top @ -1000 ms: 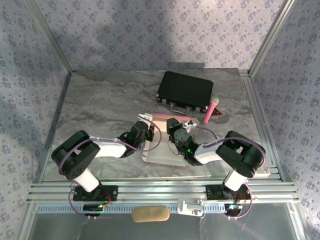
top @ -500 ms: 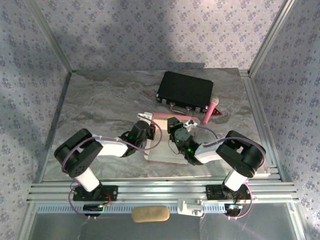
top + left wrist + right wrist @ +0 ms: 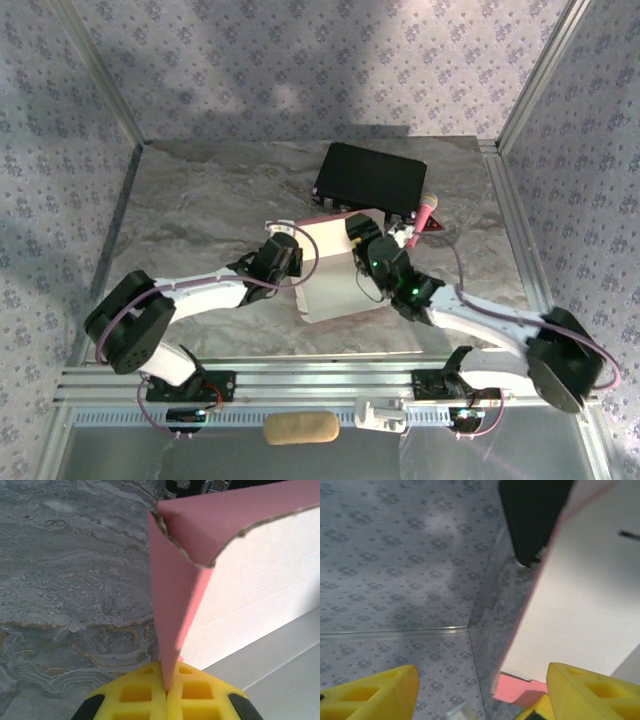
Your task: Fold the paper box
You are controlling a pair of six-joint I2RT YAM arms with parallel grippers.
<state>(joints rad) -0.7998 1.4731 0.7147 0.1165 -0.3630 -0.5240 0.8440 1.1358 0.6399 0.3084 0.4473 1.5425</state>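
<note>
The paper box (image 3: 335, 272) lies mid-table as a pale sheet with pink edges, its far part raised. My left gripper (image 3: 293, 256) is at its left edge; in the left wrist view the yellow fingertips (image 3: 150, 695) are shut on a pink flap (image 3: 175, 580) that stands up beside the white inside (image 3: 260, 575). At the box's far right corner is my right gripper (image 3: 364, 246). The right wrist view shows it (image 3: 480, 695) open, with the box's pale panel (image 3: 585, 605) passing between the fingers near the right one (image 3: 595, 690), which it may be touching.
A black hard case (image 3: 372, 178) sits just behind the box, with a pink microphone (image 3: 425, 214) at its right end. Patterned walls and metal rails close in the table on the left, back and right.
My right gripper has opened and that arm has stretched forward. The left gripper stayed nearly in place, and the box's far panel now stands higher.
</note>
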